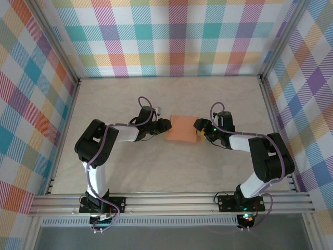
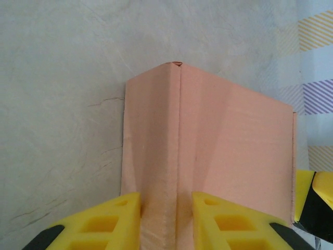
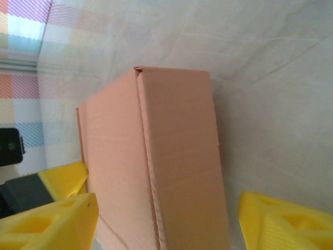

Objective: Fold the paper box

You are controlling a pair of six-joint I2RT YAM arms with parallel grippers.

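We see left gripper (image 2: 166, 202) jaws apparently pinching paper box (image 2: 234, 156) ridge; right gripper (image 3: 167, 204) jaws spread; overtightening may crush it.

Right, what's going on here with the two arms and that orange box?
Two robot arms are working on a salmon-orange paper box in the middle of the table. It already looks folded into a shallow box. The left claw grips a folded edge at the box's left end, one finger on each side. The right claw sits at the right end, wide open around that end.
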